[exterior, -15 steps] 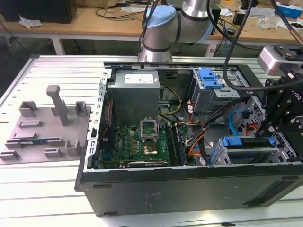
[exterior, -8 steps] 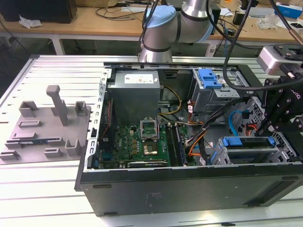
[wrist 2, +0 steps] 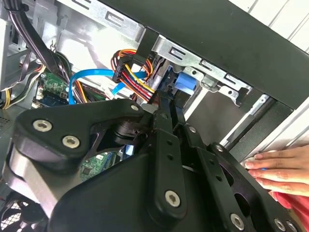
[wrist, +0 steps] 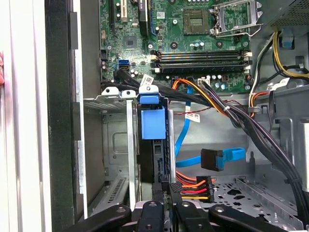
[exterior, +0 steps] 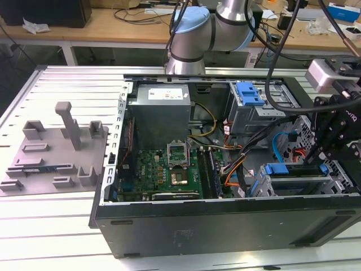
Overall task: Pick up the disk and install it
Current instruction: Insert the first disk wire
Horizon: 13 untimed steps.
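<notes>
— Claw first! What is the black claw doing?
— Its two fingers are pinched narrow on the end of the disk, the flat drive in its blue plastic frame.
— Where is the disk?
— It stands on its edge in a slot of the grey metal cage. That is at the corner of the black computer case, on the exterior view's right.
— What could go wrong?
— I think it could tip crooked and jam on the cage wall. The bundle of red and orange wires is just beside the claw and could snag. A person's hand rests on the table beside the case, near too.
— How does the disk look?
— Thin and dark from the side, with a blue top. It stands straight.
</notes>
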{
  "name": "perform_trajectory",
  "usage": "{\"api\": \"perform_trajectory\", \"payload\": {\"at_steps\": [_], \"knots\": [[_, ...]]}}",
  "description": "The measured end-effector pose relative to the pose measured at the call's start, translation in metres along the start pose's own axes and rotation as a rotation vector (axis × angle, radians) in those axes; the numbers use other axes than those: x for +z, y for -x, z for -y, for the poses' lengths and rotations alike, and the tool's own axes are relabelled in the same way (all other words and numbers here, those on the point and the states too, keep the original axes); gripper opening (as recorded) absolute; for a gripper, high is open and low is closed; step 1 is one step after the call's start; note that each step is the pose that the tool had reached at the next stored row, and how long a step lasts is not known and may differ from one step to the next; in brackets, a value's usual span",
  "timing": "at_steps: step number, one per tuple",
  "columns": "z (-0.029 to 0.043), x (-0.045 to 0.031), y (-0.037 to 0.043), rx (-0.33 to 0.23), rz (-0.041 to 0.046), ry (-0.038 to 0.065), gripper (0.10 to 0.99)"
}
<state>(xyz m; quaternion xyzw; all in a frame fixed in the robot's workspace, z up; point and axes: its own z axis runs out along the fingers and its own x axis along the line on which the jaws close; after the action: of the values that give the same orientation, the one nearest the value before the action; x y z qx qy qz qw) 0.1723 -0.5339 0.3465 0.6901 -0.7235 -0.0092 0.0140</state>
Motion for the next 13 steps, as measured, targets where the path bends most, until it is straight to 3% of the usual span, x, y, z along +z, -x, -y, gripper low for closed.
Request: {"api": "perform_trajectory", "payload": {"at_steps": [13], "knots": [[0.0002, 0.0061, -0.0004, 0.0, 0.0001, 0.0, 0.169]]}}
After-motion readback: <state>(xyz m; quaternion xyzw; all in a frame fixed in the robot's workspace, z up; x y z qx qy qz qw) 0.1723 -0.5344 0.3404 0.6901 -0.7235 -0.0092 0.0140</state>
